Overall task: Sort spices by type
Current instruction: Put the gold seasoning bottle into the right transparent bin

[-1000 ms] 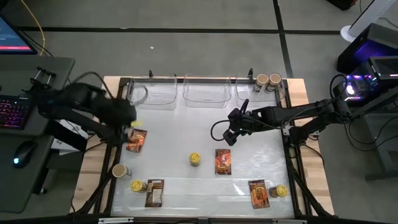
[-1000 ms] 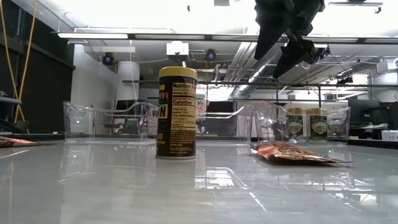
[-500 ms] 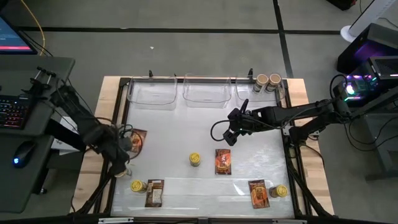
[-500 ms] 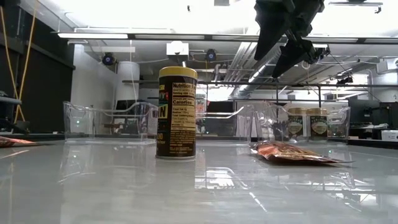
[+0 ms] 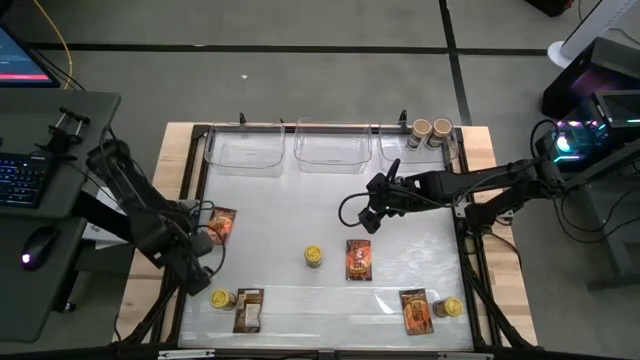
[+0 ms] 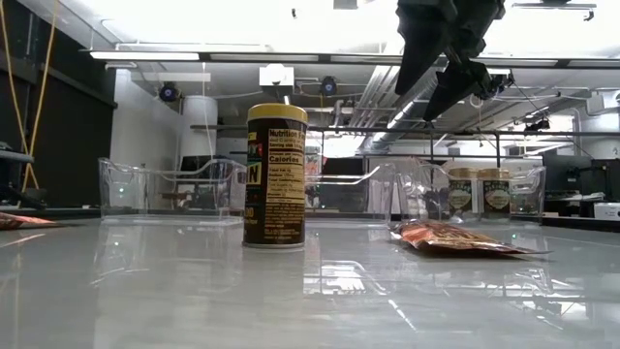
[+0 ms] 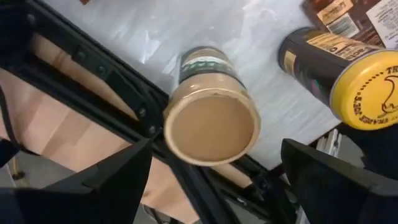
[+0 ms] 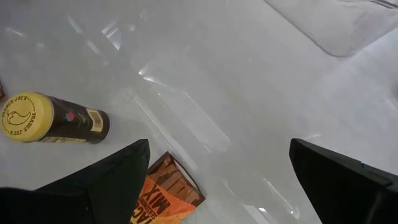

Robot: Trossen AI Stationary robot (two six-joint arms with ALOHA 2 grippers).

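Observation:
My left gripper (image 5: pixel 192 268) is open near the table's left edge, pointing down over a tan-lidded jar (image 7: pixel 211 118). Its fingers stand on either side of the upright jar without touching it, and the arm hides the jar in the high view. A yellow-lidded jar (image 7: pixel 348 78) stands just beside it, next to a packet (image 5: pixel 248 308). My right gripper (image 5: pixel 368 218) hangs open above the table's middle, over a packet (image 5: pixel 358 258) and near a yellow-lidded jar (image 5: pixel 314 257). Two tan-lidded jars (image 5: pixel 431 130) stand in the far right bin. Other packets (image 5: pixel 220 225) (image 5: pixel 415 310) lie flat.
Three clear bins (image 5: pixel 330 148) line the far edge; the left and middle ones hold nothing. A third yellow-lidded jar (image 5: pixel 448 308) stands at the near right. The table's black frame rail (image 7: pixel 118 93) runs close beside the tan-lidded jar. A keyboard and mouse sit off the table's left.
My left arm has swung from beside the left packet toward the near edge and now hangs over the tan-lidded jar, covering it in the high view. The right arm has kept still.

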